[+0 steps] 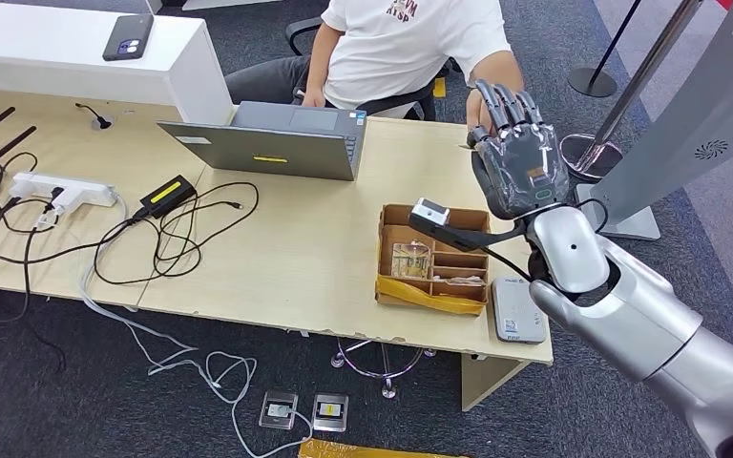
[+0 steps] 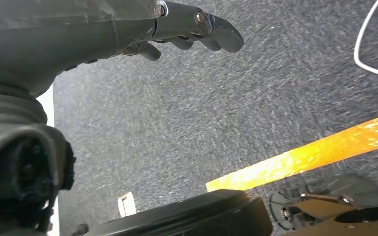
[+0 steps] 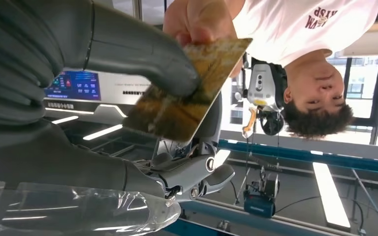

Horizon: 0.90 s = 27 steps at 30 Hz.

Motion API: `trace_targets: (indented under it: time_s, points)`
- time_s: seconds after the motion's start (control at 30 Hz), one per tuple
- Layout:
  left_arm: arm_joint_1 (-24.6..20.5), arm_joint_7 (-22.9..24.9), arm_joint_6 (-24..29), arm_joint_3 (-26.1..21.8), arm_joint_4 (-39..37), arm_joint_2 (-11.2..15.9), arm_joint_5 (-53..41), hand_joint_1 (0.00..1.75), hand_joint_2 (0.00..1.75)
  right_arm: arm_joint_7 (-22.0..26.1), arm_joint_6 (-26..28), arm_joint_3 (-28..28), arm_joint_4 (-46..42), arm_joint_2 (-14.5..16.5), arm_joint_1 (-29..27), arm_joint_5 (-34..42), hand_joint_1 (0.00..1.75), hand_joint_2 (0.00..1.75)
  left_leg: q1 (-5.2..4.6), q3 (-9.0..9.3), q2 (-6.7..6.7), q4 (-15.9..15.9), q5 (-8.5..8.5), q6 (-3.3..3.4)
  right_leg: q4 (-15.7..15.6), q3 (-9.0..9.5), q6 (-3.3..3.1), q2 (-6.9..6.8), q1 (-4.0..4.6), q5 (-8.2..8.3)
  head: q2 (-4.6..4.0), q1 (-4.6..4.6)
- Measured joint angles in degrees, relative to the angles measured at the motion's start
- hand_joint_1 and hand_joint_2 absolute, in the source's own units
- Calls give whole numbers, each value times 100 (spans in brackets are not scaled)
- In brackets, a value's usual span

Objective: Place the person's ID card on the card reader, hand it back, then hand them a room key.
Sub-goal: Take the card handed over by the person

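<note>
My right hand (image 1: pixel 520 157) is raised over the far right side of the table, palm toward the seated person (image 1: pixel 401 48). In the right wrist view its thumb (image 3: pixel 142 54) presses a gold-brown card (image 3: pixel 187 93) against the fingers behind it. The person's hand (image 3: pixel 197 17) pinches the card's other end, so both of us hold it. The grey-white card reader (image 1: pixel 518 310) lies at the table's near right corner with nothing on it. My left hand (image 2: pixel 197 27) hangs over the carpet, fingers loosely apart and holding nothing.
A cardboard box (image 1: pixel 432 260) with compartments and small items sits beside the reader. A grey laptop (image 1: pixel 277 143) stands in front of the person. Cables, a power strip (image 1: pixel 62 191) and a black adapter (image 1: pixel 167 194) cover the table's left half. A kiosk stand (image 1: pixel 687 124) rises at right.
</note>
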<state>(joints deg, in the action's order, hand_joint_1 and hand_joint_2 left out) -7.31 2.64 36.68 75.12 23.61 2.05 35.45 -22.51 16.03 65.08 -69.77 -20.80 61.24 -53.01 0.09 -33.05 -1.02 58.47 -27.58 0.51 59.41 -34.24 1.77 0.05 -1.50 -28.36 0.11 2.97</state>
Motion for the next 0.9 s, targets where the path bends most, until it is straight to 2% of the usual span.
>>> trace_targets:
  time_s: [0.1,0.23,0.33,0.9]
  points:
    - [-74,-87,95,-4,-2,-133,43,0,0,120,113,11,205,169,-21,20,175,175,-3,0,0,0,0,0,0,0,0,0,-3,1,0,-1]
    - [-293,-23,123,-12,-4,-480,18,0,0,197,169,50,509,427,-50,15,175,175,-4,1,0,2,1,0,-1,2,-1,-1,-4,3,0,0]
    - [-357,-14,108,-14,-4,-616,-15,0,0,161,149,60,641,500,-67,16,175,175,-3,1,-1,4,1,0,-2,2,-1,-1,-2,4,0,1]
    - [-384,-60,122,-139,-68,-769,-91,0,0,106,64,30,940,526,-169,164,175,175,2,0,6,5,0,-1,-3,-3,-2,4,3,4,0,1]
